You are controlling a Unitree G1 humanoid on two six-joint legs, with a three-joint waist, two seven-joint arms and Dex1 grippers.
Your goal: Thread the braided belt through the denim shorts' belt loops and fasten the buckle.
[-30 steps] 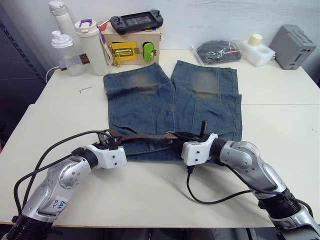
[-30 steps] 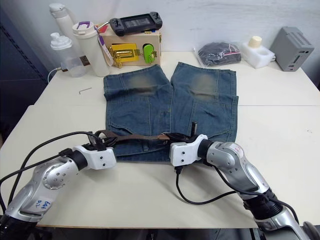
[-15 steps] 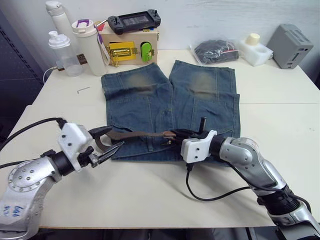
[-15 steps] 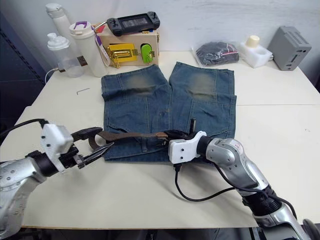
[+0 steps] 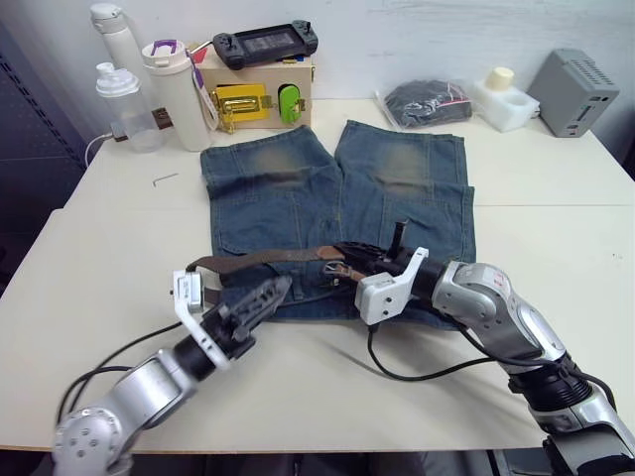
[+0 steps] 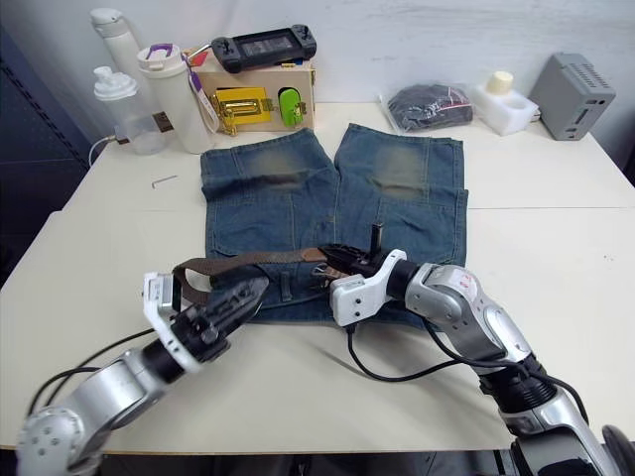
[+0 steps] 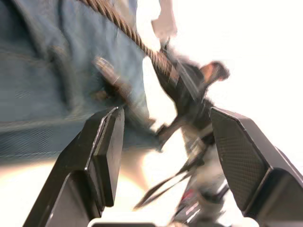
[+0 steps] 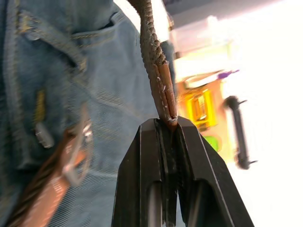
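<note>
Broadly, the pale surface [image 5: 119, 228] carries the denim shorts [image 5: 337, 203] at its middle, legs pointing away, with bottles [image 5: 149, 84], a wooden latch box [image 5: 260, 94] and a grey box [image 5: 578, 91] along the far edge by a white wall.

Half a second ago the left gripper [image 5: 260, 299] stood off the shorts' left edge; now it points at the waistband, fingers partly open and holding nothing.

The right gripper [image 8: 168, 124] is clamped on the braided belt [image 5: 263, 260], which lies along the waistband. The right wrist view shows the pinched smooth belt tip and the buckle [image 8: 78, 149] beside it.
</note>
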